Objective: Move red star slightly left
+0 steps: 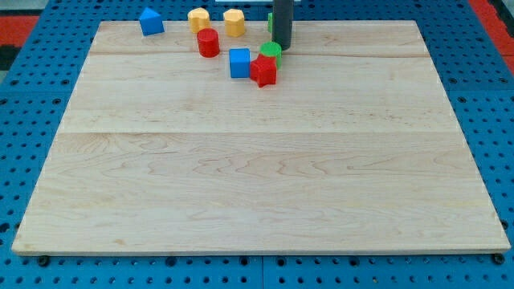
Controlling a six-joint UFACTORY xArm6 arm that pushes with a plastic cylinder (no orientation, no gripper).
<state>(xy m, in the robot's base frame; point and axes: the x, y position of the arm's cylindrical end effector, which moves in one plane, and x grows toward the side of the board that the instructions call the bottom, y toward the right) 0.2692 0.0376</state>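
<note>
Pale wood worktop [257,160] with faint grain, on a blue pegboard [32,144]. Blocks near the frame's top — red star [263,71], blue cube [239,63], red cylinder [208,42], green block [271,50], two yellow blocks [198,18] [234,22], another blue block [150,21] — and my tip [282,46], dark grey.

All blocks sit near the view's top of the pale wooden board [257,160]. From the view's left: blue house-shaped block [150,22], 2 yellow blocks [198,18] [234,22], red cylinder [208,42] below them, blue cube [239,63] touching red star [263,71], green block [271,50] just behind the star, my tip [282,47] beside it.
</note>
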